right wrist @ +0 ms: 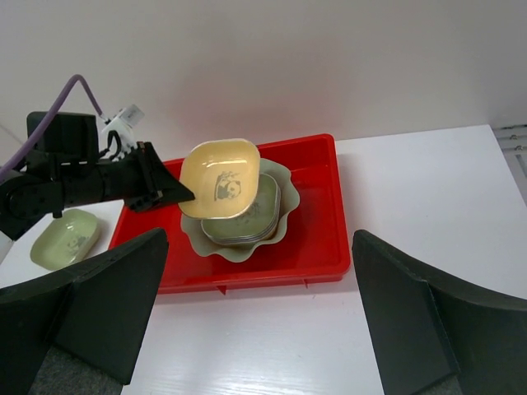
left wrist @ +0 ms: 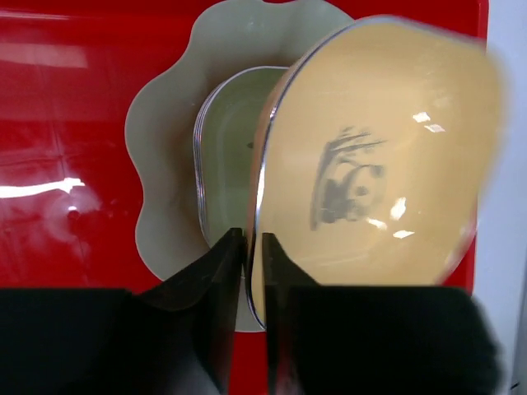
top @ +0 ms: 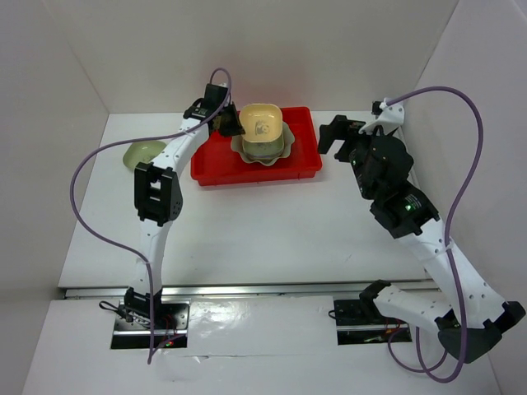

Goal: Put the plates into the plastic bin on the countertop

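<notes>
Lying on the countertop just left of the bin: one green plate. Right gripper hovers right of the bin, fingers apart, empty. Left gripper clamped on the rim of the yellow plate, plate tilted above the stack that sits in the bin

My fingers stand wide apart above the desk. Ahead, the red bin holds a scalloped plate with a stack of smaller ones. The left fingers pinch a yellow plate by its rim, tilted above the stack. A green plate lies on the desk near the bin.
</notes>
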